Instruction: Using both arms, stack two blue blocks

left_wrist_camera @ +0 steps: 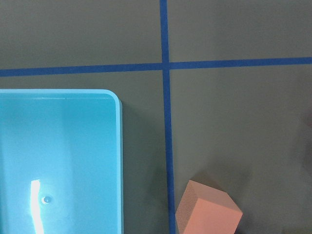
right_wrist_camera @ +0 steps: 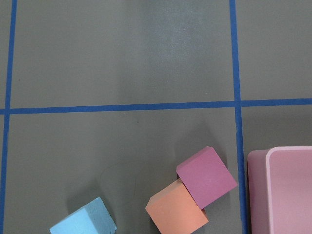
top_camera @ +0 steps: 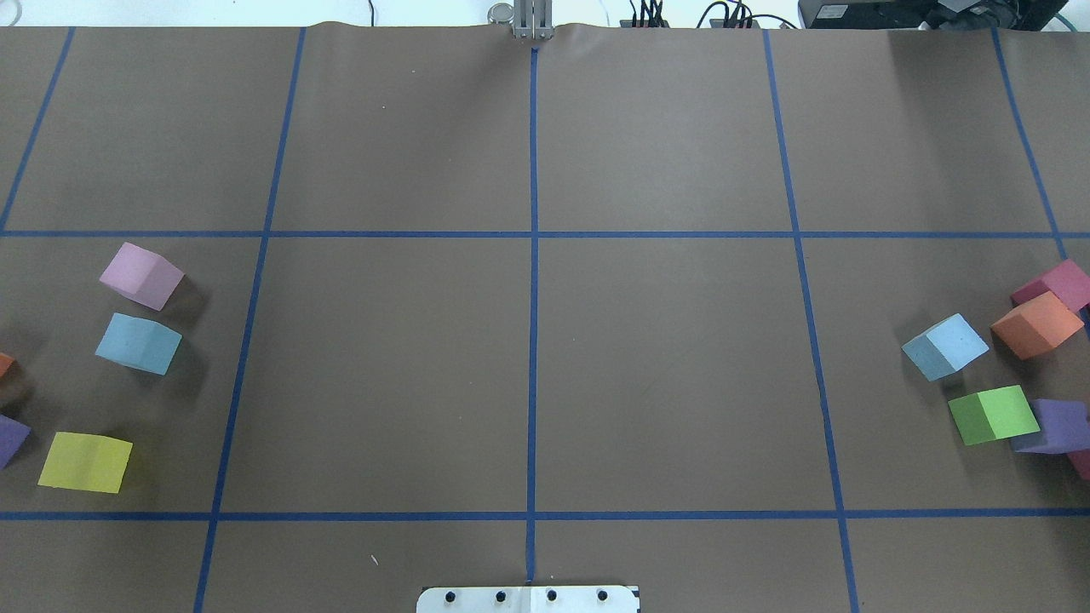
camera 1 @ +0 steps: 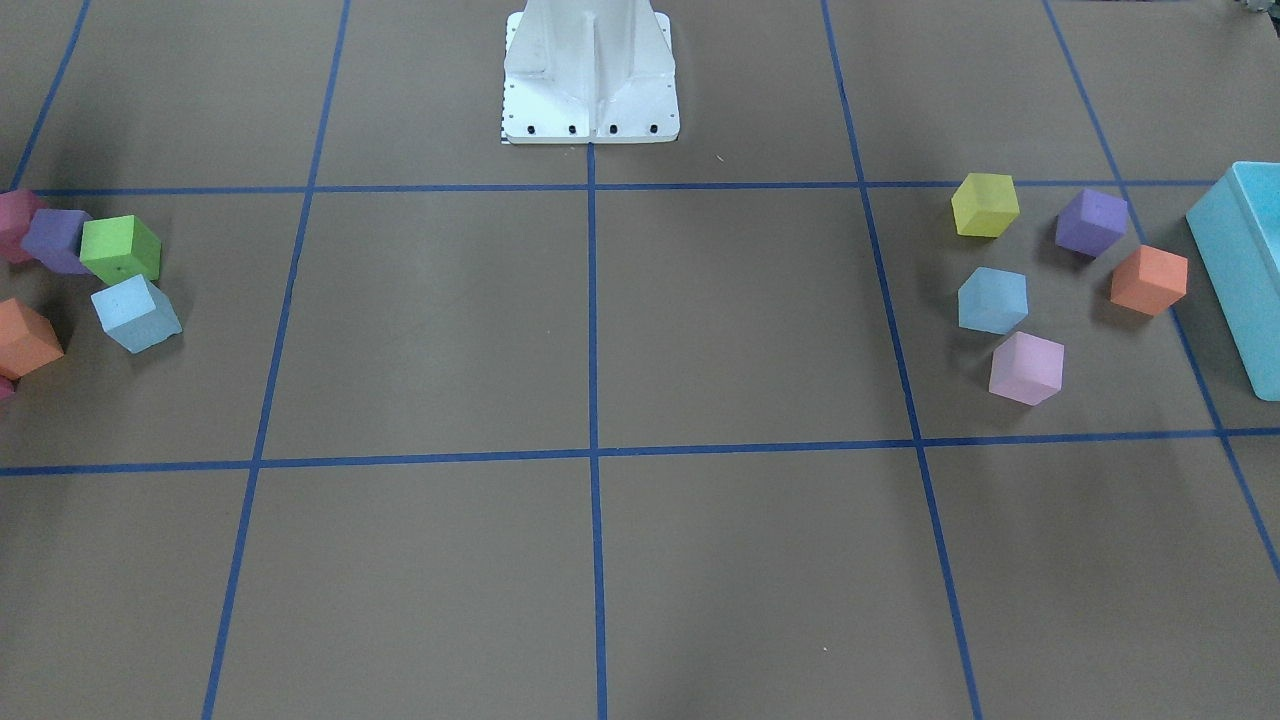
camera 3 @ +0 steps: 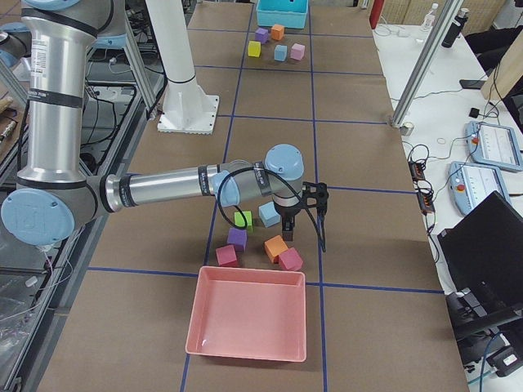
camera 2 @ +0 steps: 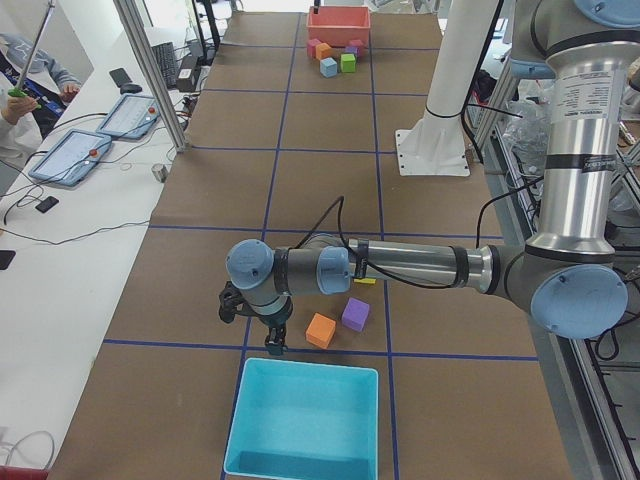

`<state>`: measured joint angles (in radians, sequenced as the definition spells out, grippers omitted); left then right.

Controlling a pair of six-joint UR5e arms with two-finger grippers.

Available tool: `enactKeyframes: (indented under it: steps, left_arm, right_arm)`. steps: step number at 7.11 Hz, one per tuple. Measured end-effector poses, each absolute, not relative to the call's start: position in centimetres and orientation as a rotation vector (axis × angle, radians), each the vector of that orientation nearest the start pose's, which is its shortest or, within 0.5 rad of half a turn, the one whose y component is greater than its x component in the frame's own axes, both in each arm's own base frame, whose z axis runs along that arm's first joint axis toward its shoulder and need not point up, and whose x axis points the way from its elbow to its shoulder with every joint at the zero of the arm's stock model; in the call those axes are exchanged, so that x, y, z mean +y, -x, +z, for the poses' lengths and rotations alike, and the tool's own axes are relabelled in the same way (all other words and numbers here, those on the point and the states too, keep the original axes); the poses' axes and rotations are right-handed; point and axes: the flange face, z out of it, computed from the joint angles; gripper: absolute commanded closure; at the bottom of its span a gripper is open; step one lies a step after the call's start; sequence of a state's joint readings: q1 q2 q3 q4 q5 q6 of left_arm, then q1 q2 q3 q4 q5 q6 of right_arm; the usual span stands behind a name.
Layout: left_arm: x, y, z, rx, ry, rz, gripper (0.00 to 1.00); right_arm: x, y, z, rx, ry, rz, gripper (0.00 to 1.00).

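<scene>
Brown paper gridded with blue tape covers the table (top_camera: 664,340), and nothing on it is stacked yet; I judge the job to be at its very start. My left gripper (camera 2: 271,338) hangs fingers-down, well above the paper, just beside the near rim of the turquoise bin (camera 2: 300,420). It shows only in a side view, so I cannot tell whether its fingers are spread or closed. My left arm (camera 2: 420,265) reaches there with the forearm stretched out level from the elbow and the wrist bent downward. Its wrist camera sees the bin's corner and an orange cube (left_wrist_camera: 207,212), but no blue. My right gripper (camera 3: 288,229) mirrors this at the other end, pointing down over the cluster of cubes in front of the pink bin (camera 3: 245,318), with the right arm (camera 3: 163,188) likewise laid out level. Again I cannot tell how its fingers stand. Its camera catches the right blue block (right_wrist_camera: 84,220) at the bottom edge, apart from a magenta cube (right_wrist_camera: 207,176). That block lies on the paper near a green cube (top_camera: 992,415). The left blue block (top_camera: 138,342) lies at the opposite end, near a pink cube (top_camera: 141,275), well apart from its partner, so neither is held. Everything is left: grasp each, bring them together, set one on the other.
</scene>
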<state>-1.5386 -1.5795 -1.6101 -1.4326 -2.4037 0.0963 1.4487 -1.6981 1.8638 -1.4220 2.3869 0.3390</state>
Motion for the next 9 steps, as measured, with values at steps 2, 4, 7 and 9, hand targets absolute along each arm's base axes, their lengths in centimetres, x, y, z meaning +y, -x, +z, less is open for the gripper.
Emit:
enactKeyframes:
  steps: [2,4,7,9]
  left_arm:
    - [-49.1,4.4,64.4,0.835,0.058,0.082,0.01]
    - [-49.4,4.3,63.5,0.834,0.057,0.053,0.0]
    - [-50.7,3.3,58.5,0.843,0.027,-0.035,0.0]
    - [-52.1,-0.9,54.7,0.855,0.041,-0.048,0.0]
  right_arm:
    - [-45.1,-0.6,55.3,-0.854,-0.11,0.072,0.0]
    - [-45.5,-0.5,54.2,-0.844,-0.14,0.059,0.0]
    - [-46.3,1.7,52.7,-0.804,-0.171,0.005,0.0]
    - [-46.1,5.6,52.2,-0.814,-0.167,-0.085,0.0]
